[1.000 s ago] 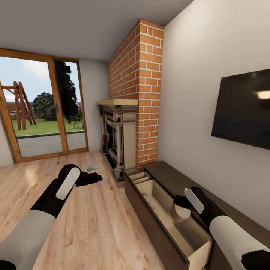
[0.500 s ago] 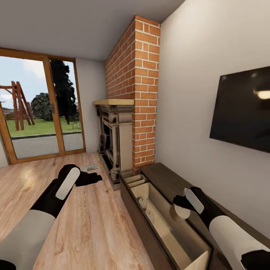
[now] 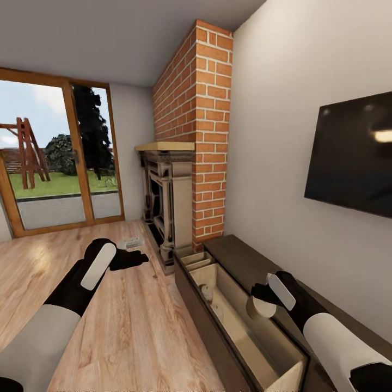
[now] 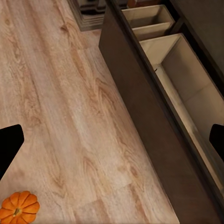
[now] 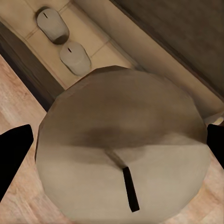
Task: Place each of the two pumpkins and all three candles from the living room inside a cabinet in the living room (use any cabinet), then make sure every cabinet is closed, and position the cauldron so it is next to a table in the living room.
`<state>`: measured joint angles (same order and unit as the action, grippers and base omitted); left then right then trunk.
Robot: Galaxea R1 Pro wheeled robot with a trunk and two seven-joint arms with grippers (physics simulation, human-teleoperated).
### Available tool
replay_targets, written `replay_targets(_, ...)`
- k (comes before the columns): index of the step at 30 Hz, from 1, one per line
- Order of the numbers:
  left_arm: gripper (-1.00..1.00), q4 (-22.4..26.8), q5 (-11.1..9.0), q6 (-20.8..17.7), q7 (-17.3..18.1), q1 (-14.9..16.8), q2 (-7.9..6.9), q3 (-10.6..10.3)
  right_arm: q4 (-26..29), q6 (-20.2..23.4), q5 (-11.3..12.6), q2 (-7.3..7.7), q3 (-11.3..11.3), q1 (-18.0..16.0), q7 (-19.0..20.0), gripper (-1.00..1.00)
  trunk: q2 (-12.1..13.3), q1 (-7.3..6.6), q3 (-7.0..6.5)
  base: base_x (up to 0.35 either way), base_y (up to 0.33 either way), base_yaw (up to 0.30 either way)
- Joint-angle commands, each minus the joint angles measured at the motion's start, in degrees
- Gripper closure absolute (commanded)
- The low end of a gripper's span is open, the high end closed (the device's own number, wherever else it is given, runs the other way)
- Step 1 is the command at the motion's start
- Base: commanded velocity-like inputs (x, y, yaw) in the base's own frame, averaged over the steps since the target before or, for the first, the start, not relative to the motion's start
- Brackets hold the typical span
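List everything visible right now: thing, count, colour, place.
candle in grip: 1, beige, held over the open drawer
candles in drawer: 2, beige, lying on the drawer floor
pumpkin: 1, orange, on the wood floor
cabinet: 1, dark brown, along the wall, drawer pulled out
fireplace: 1, brick chimney above
TV: 1, black, on the wall
glass door: wood-framed, far end
left gripper: black, open, empty
right gripper: black, shut on the candle

Pale wood-grain floor [image 3: 136,326] with soft sheen, dark matt wood cabinet [image 3: 239,261], rough red brick chimney [image 3: 204,125], waxy matt candle [image 5: 121,149].
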<state>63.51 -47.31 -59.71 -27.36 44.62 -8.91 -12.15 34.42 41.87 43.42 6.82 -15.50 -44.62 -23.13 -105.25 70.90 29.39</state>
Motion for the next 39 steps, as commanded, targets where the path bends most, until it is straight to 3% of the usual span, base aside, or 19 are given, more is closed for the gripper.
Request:
replay_targets(1, -1.00, 0.05, -0.59, -0.05, -0.59, 0.06, -0.06, -0.16, 0.11, 0.06, 0.56, 0.06, -0.47, -0.06, -0.43, 1.00, -0.45, 0.22, 0.25, 0.000, 0.000, 0.000)
replay_targets(13, -1.00, 0.04, -0.59, -0.05, -0.59, 0.08, -0.06, -0.16, -0.10, 0.65, 0.41, -0.40, -1.27, -0.05, -0.79, 1.00, -5.27, 2.86, 2.41, 0.000, 0.000, 0.000)
replay_targets(18, -1.00, 0.04, -0.59, -0.05, -0.59, 0.06, -0.06, -0.22, -0.73, 0.88, -0.17, -1.79, -3.59, -0.09, -3.93, 1.00, -7.27, 3.96, 3.31, 0.000, 0.000, 0.000)
replay_targets(23, -1.00, 0.04, -0.59, -0.05, -0.59, 0.06, -0.06, -0.24, -1.00, 0.92, -0.32, -2.98, -4.54, -0.11, -5.47, 1.00, -9.28, 5.05, 4.20, 0.000, 0.000, 0.000)
replay_targets(39, -1.00, 0.04, -0.51, -0.05, -0.57, 0.03, -0.06, -0.27, -1.10, 0.65, -0.67, -3.24, -5.04, -0.12, -5.78, 1.00, -15.69, 8.57, 7.08, 0.000, 0.000, 0.000)
